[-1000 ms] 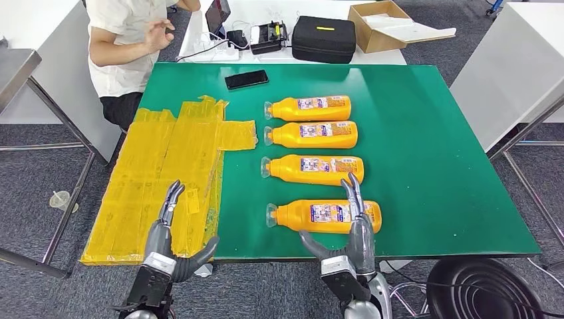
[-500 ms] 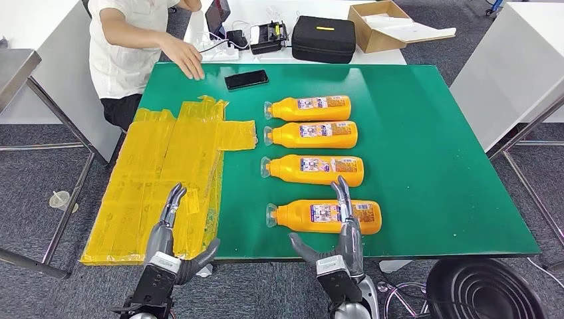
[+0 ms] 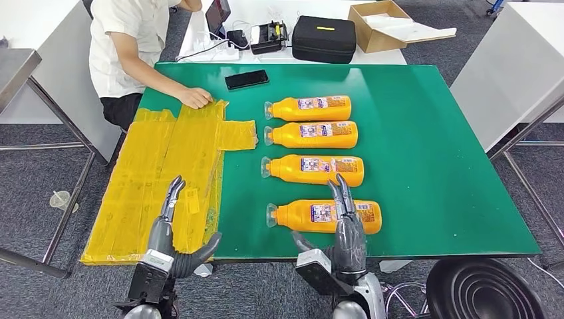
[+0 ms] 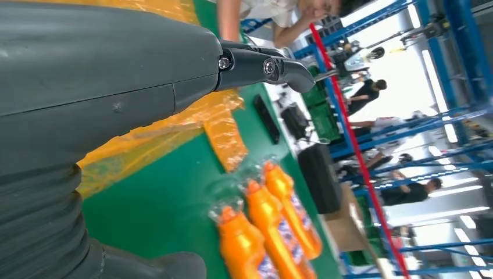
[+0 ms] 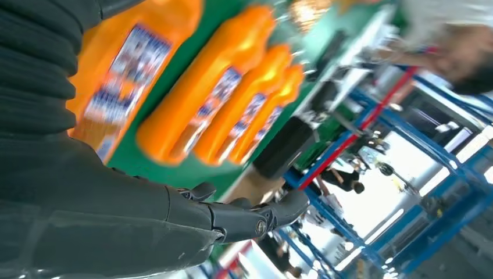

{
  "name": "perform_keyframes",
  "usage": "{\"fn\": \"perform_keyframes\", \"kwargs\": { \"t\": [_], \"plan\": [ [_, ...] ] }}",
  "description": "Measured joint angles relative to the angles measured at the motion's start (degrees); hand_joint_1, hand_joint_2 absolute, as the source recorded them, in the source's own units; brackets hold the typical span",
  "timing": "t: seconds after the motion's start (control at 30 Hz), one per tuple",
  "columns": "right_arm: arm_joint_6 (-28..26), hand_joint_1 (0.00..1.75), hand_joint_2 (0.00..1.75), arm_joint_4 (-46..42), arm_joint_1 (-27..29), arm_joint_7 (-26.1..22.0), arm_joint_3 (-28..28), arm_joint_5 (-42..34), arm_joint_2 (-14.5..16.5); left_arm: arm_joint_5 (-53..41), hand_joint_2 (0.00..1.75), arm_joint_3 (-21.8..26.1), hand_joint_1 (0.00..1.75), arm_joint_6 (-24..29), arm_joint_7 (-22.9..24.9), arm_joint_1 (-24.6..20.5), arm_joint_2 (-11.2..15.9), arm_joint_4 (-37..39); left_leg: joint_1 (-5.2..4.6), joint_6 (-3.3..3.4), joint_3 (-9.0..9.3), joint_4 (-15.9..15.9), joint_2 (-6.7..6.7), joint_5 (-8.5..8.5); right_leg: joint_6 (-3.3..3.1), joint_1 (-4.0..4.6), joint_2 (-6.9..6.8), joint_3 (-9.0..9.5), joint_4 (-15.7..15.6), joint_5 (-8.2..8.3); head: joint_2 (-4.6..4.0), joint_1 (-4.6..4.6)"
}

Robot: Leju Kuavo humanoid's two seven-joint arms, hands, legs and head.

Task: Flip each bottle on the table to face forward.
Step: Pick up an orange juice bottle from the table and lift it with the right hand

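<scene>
Orange bottles (image 3: 312, 135) lying sideways, labels seemingly upward.

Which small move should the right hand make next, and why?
Probably move the right hand to the right and turn its palm down, still open: its fingers are open and empty above the nearest bottle, which lies flat on the green table.

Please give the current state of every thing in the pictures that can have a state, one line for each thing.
Four orange bottles: lying on their sides, caps on, in a column on the green table.
Left hand: open, holding nothing.
Right hand: open, over the nearest bottle.
Phone: screen dark.
Cardboard box: flaps open.
Black case: closed.
</scene>
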Motion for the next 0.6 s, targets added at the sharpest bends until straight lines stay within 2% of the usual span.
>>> {"fn": "perform_keyframes", "kwargs": {
  "t": [0.1,0.2,0.43,0.6],
  "plan": [
    [2.7,0.0,1.75,0.4,-2.2,7.6,0.0,10.7,-3.6,0.6,1.75,-0.6,0.0,-0.5,-0.9,-1.9,-0.7,2.0,-0.02,0.02,0.0,0.0,0.0,0.01,0.02,-0.03,0.0,0.03,0.0,0.02,0.0,0.0],
    [4.8,0.0,1.75,2.0,-4.5,11.6,-0.2,16.6,-8.1,1.1,1.75,-1.1,0.0,-0.4,-1.4,-3.5,-1.3,4.3,-0.06,0.05,0.0,0.0,-0.01,0.04,0.05,-0.07,0.0,0.05,0.0,0.06,0.0,0.0],
    [8.3,0.0,1.75,5.6,-8.2,13.8,-1.2,19.9,-17.4,1.5,1.75,-2.6,0.0,-0.1,-1.9,-5.8,-1.5,8.1,-0.06,0.07,0.0,0.0,0.01,0.04,0.06,-0.05,0.0,0.05,0.0,0.07,0.0,-0.03],
    [11.4,0.0,1.75,7.8,-10.3,14.1,-1.2,19.2,-21.4,1.8,1.75,-3.5,0.0,0.3,-2.0,-6.3,-1.5,9.0,-0.04,0.06,-0.01,0.0,0.02,0.03,0.05,-0.03,0.0,0.04,0.0,0.05,0.0,-0.04]
  ]
}}
